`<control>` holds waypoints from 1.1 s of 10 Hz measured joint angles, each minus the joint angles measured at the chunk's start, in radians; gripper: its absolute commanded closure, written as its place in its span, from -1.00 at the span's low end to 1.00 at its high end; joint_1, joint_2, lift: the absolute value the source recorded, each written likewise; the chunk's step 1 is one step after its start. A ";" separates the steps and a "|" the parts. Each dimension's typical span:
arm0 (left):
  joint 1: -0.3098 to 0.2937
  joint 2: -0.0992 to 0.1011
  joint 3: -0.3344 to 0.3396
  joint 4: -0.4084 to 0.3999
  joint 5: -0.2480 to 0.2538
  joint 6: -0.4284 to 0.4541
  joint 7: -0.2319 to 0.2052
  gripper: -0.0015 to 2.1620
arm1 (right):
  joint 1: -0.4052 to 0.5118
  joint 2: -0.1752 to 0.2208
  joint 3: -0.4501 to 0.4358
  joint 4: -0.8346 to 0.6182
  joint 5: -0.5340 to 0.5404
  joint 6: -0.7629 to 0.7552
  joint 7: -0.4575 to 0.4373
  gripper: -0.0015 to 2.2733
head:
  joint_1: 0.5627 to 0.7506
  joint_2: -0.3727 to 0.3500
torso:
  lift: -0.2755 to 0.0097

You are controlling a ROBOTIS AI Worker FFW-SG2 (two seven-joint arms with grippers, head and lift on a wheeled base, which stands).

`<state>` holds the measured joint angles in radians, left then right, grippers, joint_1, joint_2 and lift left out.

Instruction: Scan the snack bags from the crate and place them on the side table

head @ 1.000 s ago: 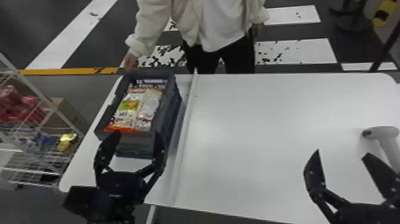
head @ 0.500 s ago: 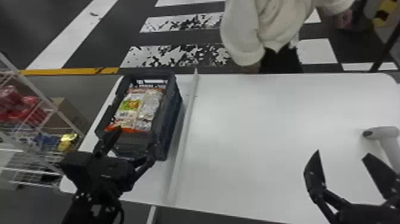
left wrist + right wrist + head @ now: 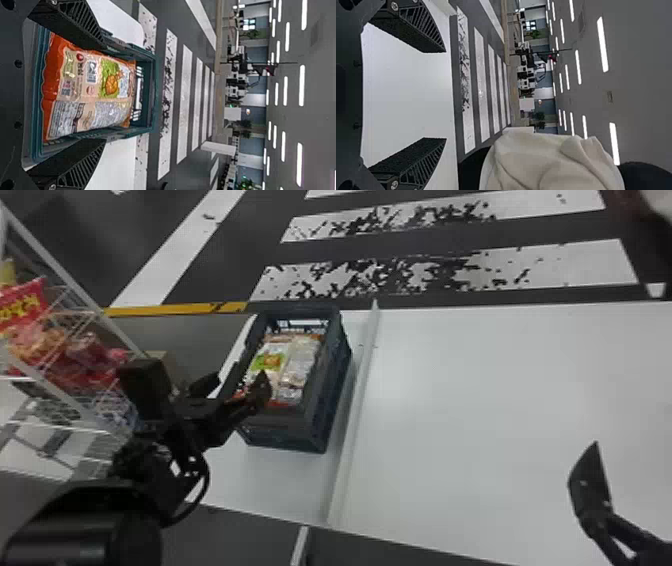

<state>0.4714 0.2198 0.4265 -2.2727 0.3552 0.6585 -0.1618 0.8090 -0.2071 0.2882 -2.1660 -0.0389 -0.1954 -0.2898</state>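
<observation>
Shifted since the earlier frame to the crate's (image 3: 332,400) eight-o'clock side with left jaws spread wide and empty, nearer than the likewise parted, empty right jaws to snack bags (image 3: 270,362) inside, toward three o'clock, lengthwise from seven to one.

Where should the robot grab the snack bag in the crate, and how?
From above, I'd say: the left gripper could pinch the wavy orange edge nearest the robot. The snack bag lies flat with the walls of the crate all around, blocking the sides, and that edge looks thin.
</observation>
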 measured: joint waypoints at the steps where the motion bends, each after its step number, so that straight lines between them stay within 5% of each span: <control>1: -0.074 0.028 0.015 0.017 0.004 0.105 0.001 -0.99 | 0.002 0.000 0.004 -0.005 0.005 0.005 0.000 -0.92 | 0.41 1.00 | 0.36; 5: -0.277 0.092 -0.005 0.182 -0.006 0.244 -0.079 -0.99 | 0.015 0.000 0.023 -0.008 0.031 0.017 0.000 -0.92 | 0.41 1.00 | 0.36; 9: -0.474 0.162 -0.118 0.419 -0.041 0.344 -0.116 -0.99 | 0.030 0.000 0.050 -0.020 0.068 0.018 -0.001 -0.92 | 0.41 1.00 | 0.36; 11: -0.566 0.177 -0.176 0.544 -0.059 0.348 -0.161 -0.91 | 0.032 0.000 0.052 -0.021 0.074 0.025 -0.002 -0.92 | 0.41 1.00 | 0.36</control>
<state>-0.0947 0.3970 0.2504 -1.7286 0.2957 1.0069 -0.3229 0.8405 -0.2071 0.3404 -2.1875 0.0348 -0.1701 -0.2914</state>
